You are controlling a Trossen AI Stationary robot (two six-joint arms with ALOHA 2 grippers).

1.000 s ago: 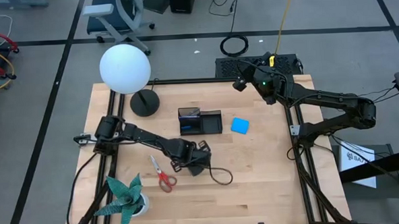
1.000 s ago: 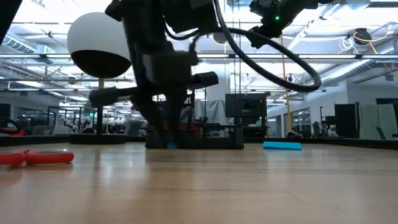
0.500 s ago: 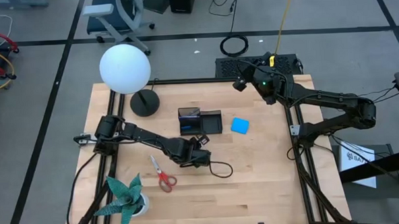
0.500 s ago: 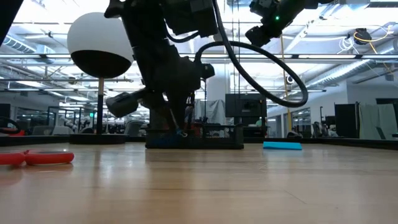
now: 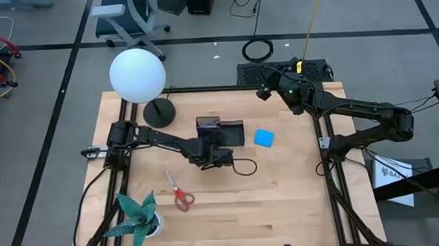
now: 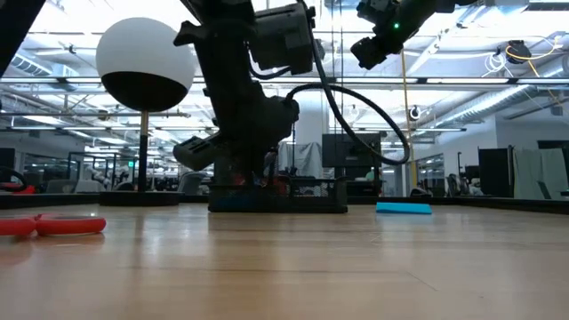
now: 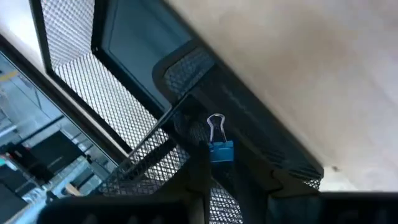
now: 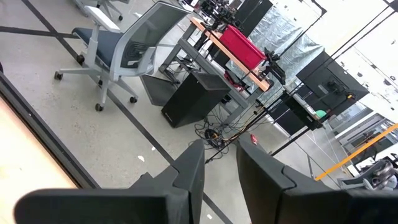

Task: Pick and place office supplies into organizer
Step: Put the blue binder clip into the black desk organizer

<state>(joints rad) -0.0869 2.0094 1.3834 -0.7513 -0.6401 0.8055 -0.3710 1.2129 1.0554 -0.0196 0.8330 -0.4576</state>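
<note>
The organizer (image 5: pixel 221 132), a black mesh tray, stands mid-table; its mesh walls (image 7: pixel 124 106) fill the left wrist view. My left gripper (image 5: pixel 219 154) hovers at the organizer's near side, shut on a tiny blue block (image 7: pixel 221 151), which is a small clip with a silver wire loop. The blue square pad (image 5: pixel 264 138) lies flat to the right of the organizer. Red-handled scissors (image 5: pixel 179 191) lie flat near the front left. My right gripper (image 8: pixel 221 168) waits high beyond the table's far right corner, open, with nothing between its fingers. My left gripper pinches the clip's blue body (image 7: pixel 222 155) between its two fingertips. The silver wire loop (image 7: pixel 215 126) sticks out past the fingers toward the organizer's mesh. The fingers slant down toward the table's far side. The clip is lifted clear of the table.
A lamp with a white globe (image 5: pixel 137 75) and a round black base (image 5: pixel 158 113) stands at the far left. A green paper plant (image 5: pixel 138 215) sits at the near left corner. A black cable loop (image 5: pixel 244 167) trails from the left wrist. Bare wood lies front right.
My left gripper has moved toward the table's far edge, up to the organizer's near side. Its wrist has rolled on the way. It has stayed shut on the blue clip. The cable loop has followed it.
</note>
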